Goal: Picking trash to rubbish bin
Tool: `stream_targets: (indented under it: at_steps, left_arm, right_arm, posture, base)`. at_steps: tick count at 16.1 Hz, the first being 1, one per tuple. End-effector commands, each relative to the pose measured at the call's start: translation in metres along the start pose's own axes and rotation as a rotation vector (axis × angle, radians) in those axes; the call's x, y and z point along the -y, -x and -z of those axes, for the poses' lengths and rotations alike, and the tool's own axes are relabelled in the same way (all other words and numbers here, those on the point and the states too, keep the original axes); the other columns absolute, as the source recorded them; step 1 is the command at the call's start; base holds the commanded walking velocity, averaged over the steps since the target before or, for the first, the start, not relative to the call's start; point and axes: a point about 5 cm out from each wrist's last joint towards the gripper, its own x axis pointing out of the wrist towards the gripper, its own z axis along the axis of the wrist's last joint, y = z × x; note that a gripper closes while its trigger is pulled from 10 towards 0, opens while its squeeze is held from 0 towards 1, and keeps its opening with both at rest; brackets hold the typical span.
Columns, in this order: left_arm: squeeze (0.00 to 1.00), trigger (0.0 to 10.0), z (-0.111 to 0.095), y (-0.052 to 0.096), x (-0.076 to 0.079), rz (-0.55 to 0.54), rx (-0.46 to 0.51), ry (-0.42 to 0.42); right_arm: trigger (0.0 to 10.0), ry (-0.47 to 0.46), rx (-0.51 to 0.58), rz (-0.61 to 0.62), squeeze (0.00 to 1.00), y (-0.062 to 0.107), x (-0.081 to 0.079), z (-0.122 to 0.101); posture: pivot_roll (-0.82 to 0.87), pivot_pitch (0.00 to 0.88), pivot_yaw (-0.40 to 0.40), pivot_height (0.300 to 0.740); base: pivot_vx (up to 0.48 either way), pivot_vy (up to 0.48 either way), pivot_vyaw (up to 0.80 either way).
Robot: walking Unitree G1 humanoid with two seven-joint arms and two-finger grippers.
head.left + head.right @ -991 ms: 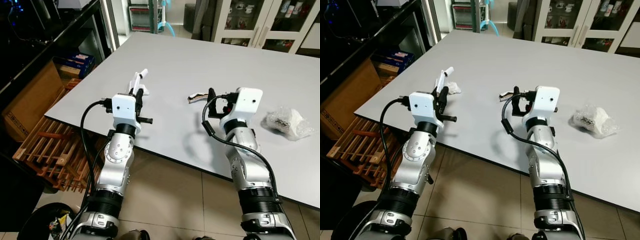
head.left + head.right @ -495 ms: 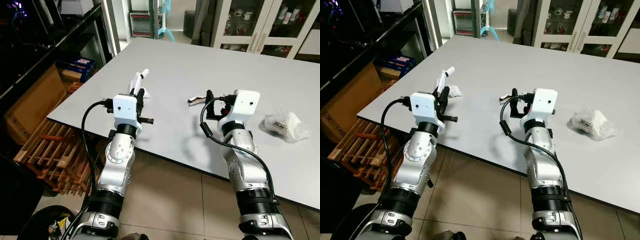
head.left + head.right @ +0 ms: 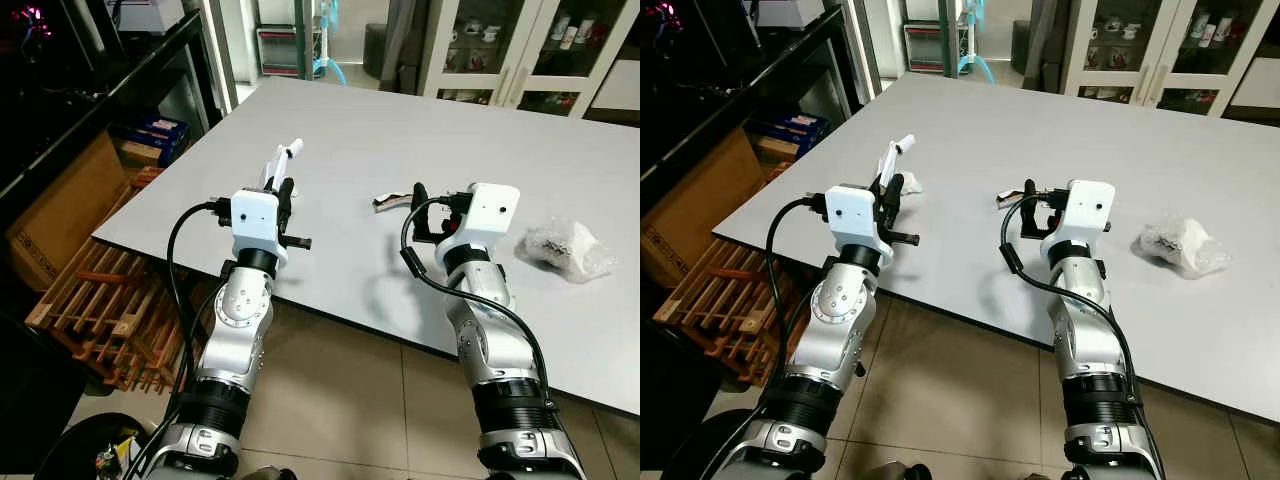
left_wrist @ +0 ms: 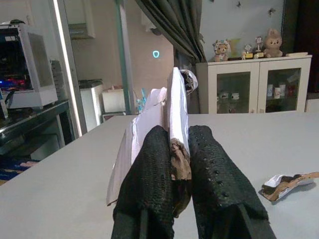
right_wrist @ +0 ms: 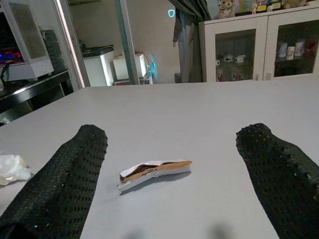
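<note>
Grey table, torn wrapper, crumpled plastic, tissue

A wide, pale grey worktop stretches ahead of me, matte and evenly lit. Beneath its near edge the floor is beige tile with dark grout lines. To my left a slatted wooden rack lies on the floor beside a brown cardboard box, under a dark shelf unit. Beyond the far edge stand white cabinets with glass doors holding small ornaments. A dark green curtain hangs beside them, and soft toys sit on top.
</note>
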Motion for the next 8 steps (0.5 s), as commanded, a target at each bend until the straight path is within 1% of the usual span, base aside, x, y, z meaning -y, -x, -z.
stream_targets:
  at_steps: [1, 8]
  left_arm:
    - [0.00, 10.0, 0.0016, -0.0005, 0.0007, -0.001, -0.007, -0.002]
    - [0.00, 10.0, 0.0011, -0.0011, -0.0003, -0.005, -0.007, -0.002]
  right_arm:
    - [10.0, -0.012, 0.006, 0.006, 0.00, 0.0002, -0.0004, -0.0009]
    - [10.0, -0.005, 0.005, 0.011, 0.00, -0.0011, 0.0012, -0.0018]
  posture:
    - [-0.09, 0.053, 0.069, 0.740]
    - [-0.08, 0.068, 0.066, 0.740]
  base:
    - [0.000, 0.000, 0.00]
    - [-0.280, 0.000, 0.00]
